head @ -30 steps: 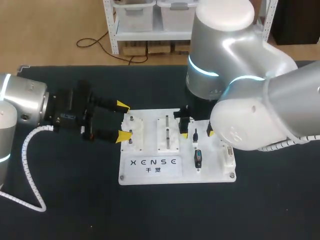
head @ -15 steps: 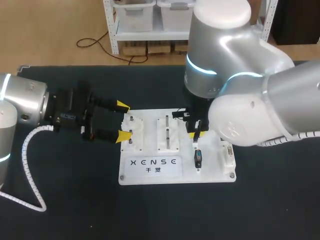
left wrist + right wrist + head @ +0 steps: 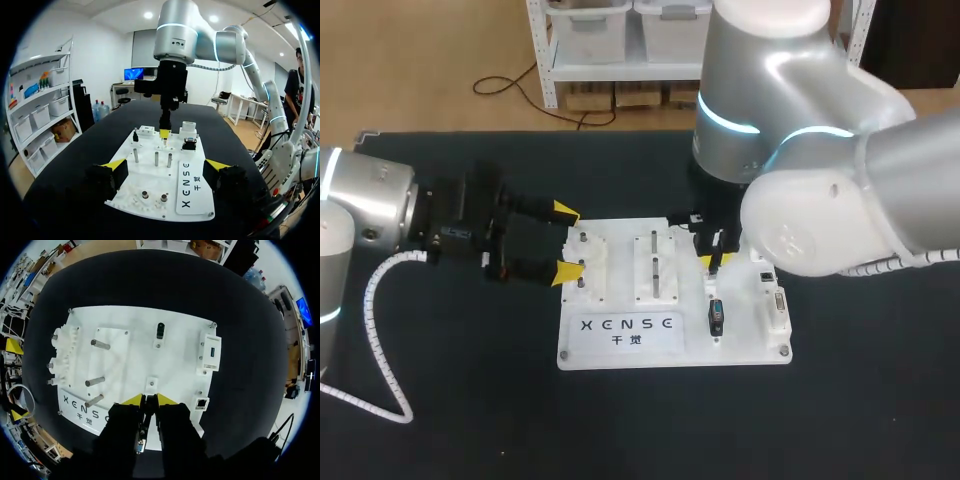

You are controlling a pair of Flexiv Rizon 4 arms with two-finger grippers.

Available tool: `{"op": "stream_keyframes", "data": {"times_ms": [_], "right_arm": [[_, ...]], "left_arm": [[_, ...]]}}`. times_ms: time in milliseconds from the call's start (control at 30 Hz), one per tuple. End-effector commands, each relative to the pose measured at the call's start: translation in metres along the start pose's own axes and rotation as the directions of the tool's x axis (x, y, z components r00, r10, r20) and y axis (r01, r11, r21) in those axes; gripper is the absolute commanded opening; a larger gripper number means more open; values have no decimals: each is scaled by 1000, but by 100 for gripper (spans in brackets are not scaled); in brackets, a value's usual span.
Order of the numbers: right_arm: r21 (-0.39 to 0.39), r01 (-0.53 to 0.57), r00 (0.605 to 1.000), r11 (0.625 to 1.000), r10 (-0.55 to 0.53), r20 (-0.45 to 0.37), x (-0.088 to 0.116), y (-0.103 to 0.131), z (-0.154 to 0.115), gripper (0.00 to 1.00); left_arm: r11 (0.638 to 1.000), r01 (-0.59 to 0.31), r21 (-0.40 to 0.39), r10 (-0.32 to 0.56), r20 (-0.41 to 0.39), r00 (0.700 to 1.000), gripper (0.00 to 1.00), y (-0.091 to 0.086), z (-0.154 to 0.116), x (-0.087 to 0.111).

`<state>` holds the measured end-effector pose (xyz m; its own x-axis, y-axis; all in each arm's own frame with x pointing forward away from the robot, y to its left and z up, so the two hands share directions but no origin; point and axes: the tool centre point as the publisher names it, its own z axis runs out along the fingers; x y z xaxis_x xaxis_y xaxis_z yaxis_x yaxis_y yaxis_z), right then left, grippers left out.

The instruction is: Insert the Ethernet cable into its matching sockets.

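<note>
In the head view, the left gripper (image 3: 565,242) is seen spread wide at the white board's (image 3: 620,340) 9 o'clock edge, and the right gripper (image 3: 713,258) is held over its 1 o'clock part. In the left wrist view, the board's near edge is flanked by the parted fingers. In the right wrist view, the Ethernet cable (image 3: 148,408) is pinched between the yellow tips, with the Ethernet socket (image 3: 201,402) just beside them.

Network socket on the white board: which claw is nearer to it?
Right. The right claw, shut on a black plug, hangs just beside the socket. The left claw is open at the far end of the board, by the pegs.
</note>
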<state>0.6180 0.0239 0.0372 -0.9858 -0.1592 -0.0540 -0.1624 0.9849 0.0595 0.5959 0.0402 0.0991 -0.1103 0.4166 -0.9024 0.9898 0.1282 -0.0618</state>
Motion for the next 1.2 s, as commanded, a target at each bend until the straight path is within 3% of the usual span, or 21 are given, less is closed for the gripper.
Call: {"op": "stream_keyframes", "data": {"times_ms": [33, 567, 1200], "right_arm": [[-4, -4, 1000, 1000, 4, -3, 4, -10, -11, 0], [43, -100, 995, 994, 101, -13, 12, -60, -18, 0], [61, -103, 994, 993, 105, -32, 14, -72, -8, 0]], "left_arm": [[1000, -3, -1, 3, 5, 1000, 100, 0, 0, 2], [1000, -3, -1, 3, 5, 1000, 100, 0, 0, 2], [1000, -3, -1, 3, 5, 1000, 100, 0, 0, 2]]}}
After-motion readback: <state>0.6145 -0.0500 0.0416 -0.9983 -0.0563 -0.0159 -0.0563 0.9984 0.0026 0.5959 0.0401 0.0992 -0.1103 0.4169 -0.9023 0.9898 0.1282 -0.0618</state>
